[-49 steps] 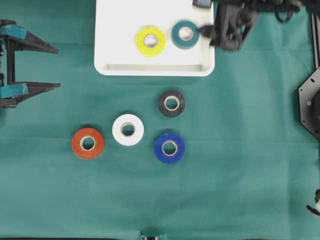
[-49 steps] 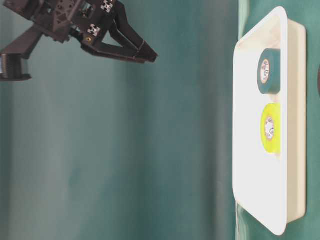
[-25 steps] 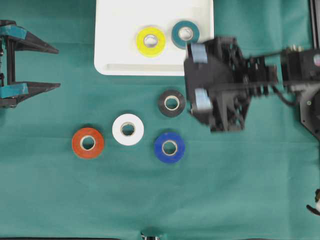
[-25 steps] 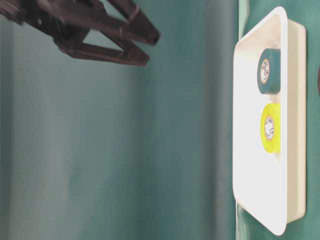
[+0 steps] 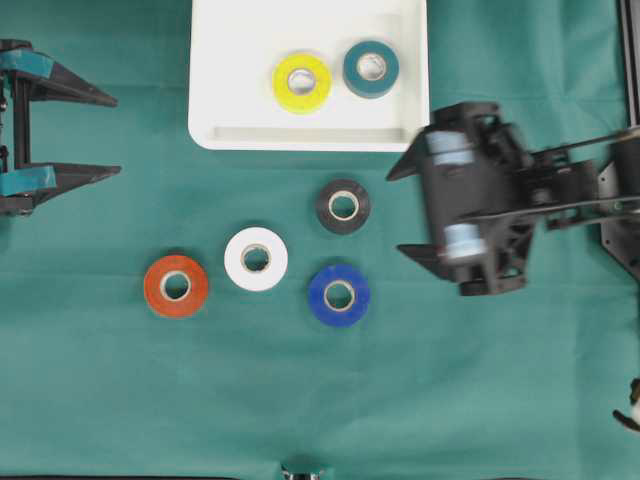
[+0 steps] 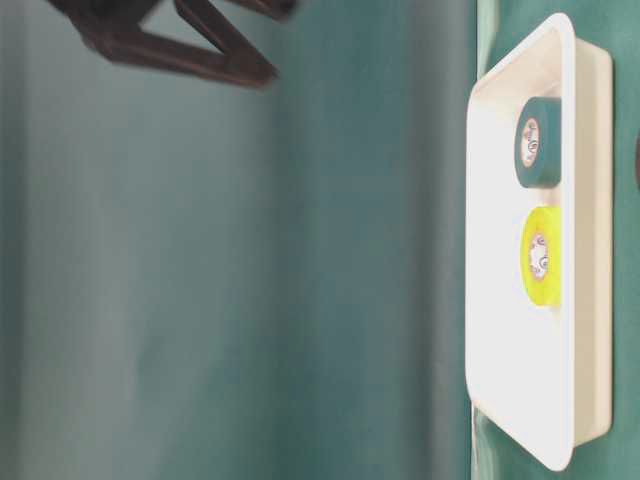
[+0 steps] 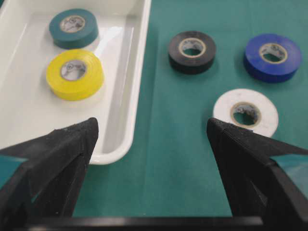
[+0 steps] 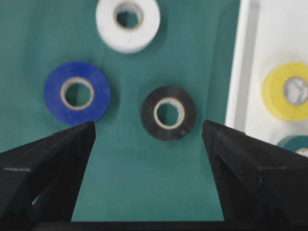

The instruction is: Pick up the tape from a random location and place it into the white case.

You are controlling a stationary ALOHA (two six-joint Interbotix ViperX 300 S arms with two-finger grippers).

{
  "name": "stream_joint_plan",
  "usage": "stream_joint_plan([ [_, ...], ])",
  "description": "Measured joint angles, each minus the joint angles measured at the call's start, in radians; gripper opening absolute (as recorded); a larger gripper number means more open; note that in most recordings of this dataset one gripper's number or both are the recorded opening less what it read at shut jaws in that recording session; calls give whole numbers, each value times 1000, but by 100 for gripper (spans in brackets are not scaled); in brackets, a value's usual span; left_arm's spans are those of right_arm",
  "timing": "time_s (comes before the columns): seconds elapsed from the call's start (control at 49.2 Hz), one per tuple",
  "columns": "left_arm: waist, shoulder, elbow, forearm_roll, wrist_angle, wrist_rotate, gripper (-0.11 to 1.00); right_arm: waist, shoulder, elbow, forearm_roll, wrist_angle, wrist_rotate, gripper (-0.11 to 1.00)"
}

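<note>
Probably light, stiff, smooth-sided — best pinched across the outer rim of the black tape (image 5: 343, 206), lying flat on the green cloth (image 5: 480, 380), at five o'clock from the white case (image 5: 210, 100). Glossy black ring, pale core. Right gripper (image 5: 408, 210) spread wide, empty, at three o'clock of it; left gripper (image 5: 100, 135) spread too.

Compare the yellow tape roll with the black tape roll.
The yellow roll lies inside the white case; the black roll lies on the green cloth below it. Yellow is bright, black dark. Both lie flat, look alike in size and are untouched.
</note>
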Motion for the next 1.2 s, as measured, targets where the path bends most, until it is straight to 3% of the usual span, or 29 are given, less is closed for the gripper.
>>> stream_joint_plan([
  [0.386,0,-2,6,0,0,0,99,-103,-448,357,-72,-225,112,84],
  [0.692,0,-5,17,2,-2,0,99,-225,-653,658,-71,-497,137,84],
  [0.834,0,-8,31,0,-14,0,99,-252,-652,733,-71,-572,143,84],
  [1.2,0,-9,35,0,-21,0,99,-253,-609,749,-69,-637,143,84],
])
